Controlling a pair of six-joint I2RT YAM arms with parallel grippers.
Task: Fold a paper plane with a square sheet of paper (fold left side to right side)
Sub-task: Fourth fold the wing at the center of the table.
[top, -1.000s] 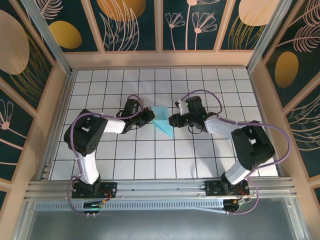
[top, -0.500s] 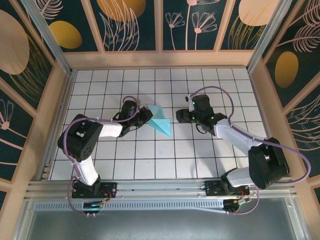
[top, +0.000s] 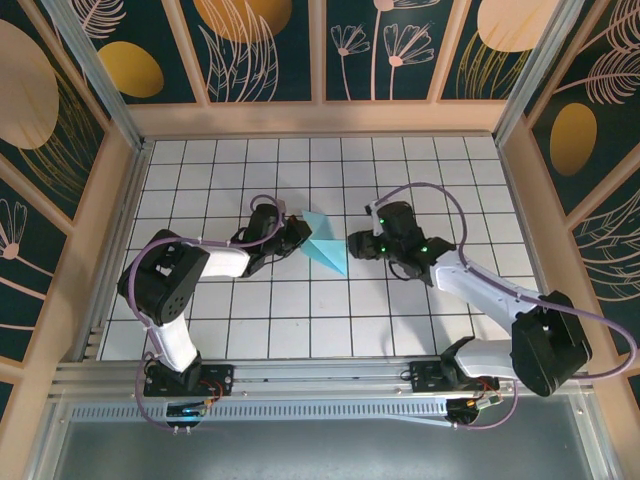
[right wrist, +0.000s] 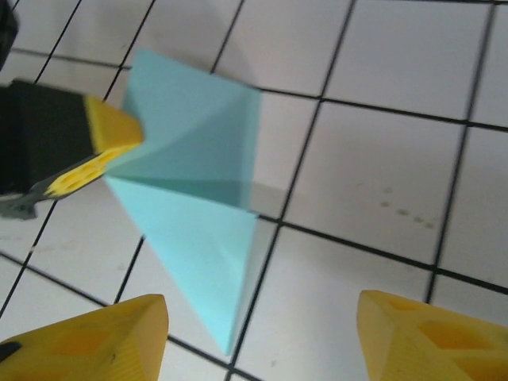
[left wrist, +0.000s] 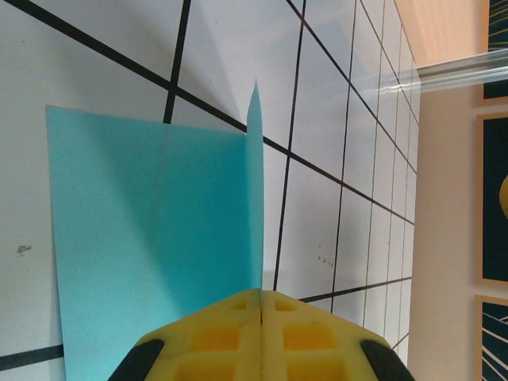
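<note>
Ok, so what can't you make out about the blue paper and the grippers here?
- Left wrist view: the near edge of the paper is hidden behind the left gripper, so how much is pinched is unclear.
- Right wrist view: blurred; the fingers of the right gripper are cut off by the bottom edge.
- Top external view: creases too small to count; the left gripper covers the paper's left side.
</note>
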